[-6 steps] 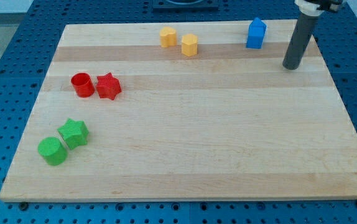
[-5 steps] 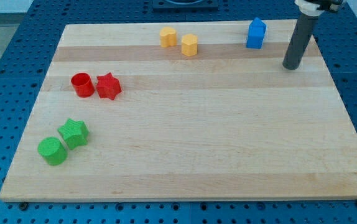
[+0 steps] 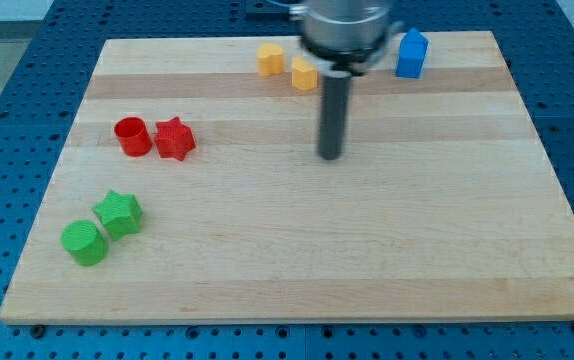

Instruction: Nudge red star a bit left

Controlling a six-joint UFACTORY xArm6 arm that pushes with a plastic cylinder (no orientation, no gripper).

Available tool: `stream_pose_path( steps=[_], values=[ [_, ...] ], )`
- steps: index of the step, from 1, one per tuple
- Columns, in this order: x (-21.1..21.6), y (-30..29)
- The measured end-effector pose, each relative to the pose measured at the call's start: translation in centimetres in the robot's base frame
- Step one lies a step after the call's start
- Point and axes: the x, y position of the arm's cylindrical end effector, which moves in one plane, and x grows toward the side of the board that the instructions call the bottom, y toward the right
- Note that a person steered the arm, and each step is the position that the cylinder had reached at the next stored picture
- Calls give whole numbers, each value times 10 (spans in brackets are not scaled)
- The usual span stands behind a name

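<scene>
The red star point(image 3: 175, 139) lies on the wooden board point(image 3: 297, 250) at the view's left, touching or almost touching a red cylinder point(image 3: 132, 136) on its left side. My tip point(image 3: 330, 156) rests on the board near the middle, well to the right of the red star and slightly lower in the view. Open board lies between the tip and the star. The rod rises towards the view's top.
Two yellow blocks point(image 3: 270, 59) point(image 3: 304, 73) sit near the view's top, above the tip. A blue block point(image 3: 412, 54) stands at the top right. A green star point(image 3: 119, 213) and a green cylinder point(image 3: 84, 243) lie at the lower left.
My tip has moved from the board's upper right, beside the blue block, leftward and down to near the middle. No block has moved.
</scene>
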Motion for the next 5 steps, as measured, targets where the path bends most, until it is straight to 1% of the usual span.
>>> stream_pose_path(
  steps=[2, 3, 4, 5],
  values=[
    [-10, -99],
    [-13, -116],
    [-4, -139],
    [62, -102]
  ],
)
